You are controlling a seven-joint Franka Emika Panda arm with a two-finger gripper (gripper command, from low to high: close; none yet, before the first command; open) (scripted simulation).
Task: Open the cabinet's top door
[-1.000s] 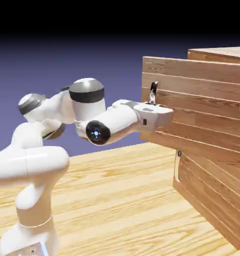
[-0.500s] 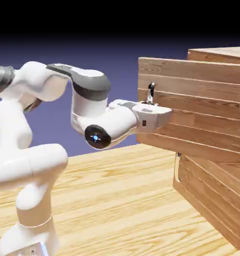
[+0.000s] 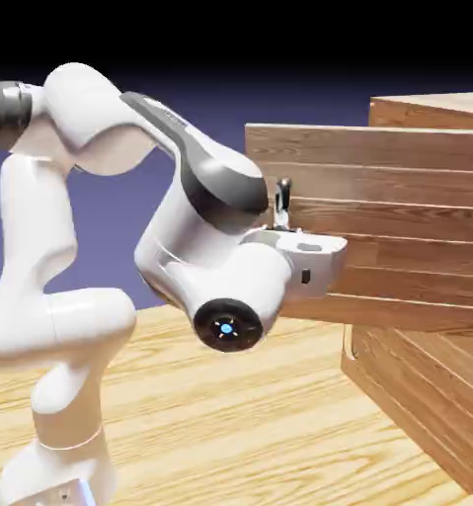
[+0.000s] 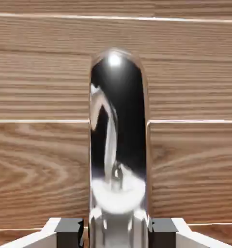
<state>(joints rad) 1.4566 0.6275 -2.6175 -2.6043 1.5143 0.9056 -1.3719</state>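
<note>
The cabinet (image 3: 428,104) of light-brown planks stands at the exterior view's right. Its top door (image 3: 398,203) stands out from the cabinet's front, its near edge well to the left of the lower panel. The door's silver handle (image 3: 282,198) rises just above my white hand. My gripper (image 3: 285,233) is at the handle's lower part, its fingers hidden behind the hand. In the hand view the handle (image 4: 117,121) fills the middle, upright against the door's wood (image 4: 40,97). My gripper (image 4: 118,233) has a fingertip close on either side of the handle.
The lower panel (image 3: 418,415) lies flush in the cabinet below the door. The wooden table (image 3: 230,415) stretches left of the cabinet. My arm's wrist (image 3: 225,321) hangs low in front of the door's left edge.
The top door has come further out, toward the exterior view's left. My hand went with it and sank a little, while the arm's upper links rose and folded back.
</note>
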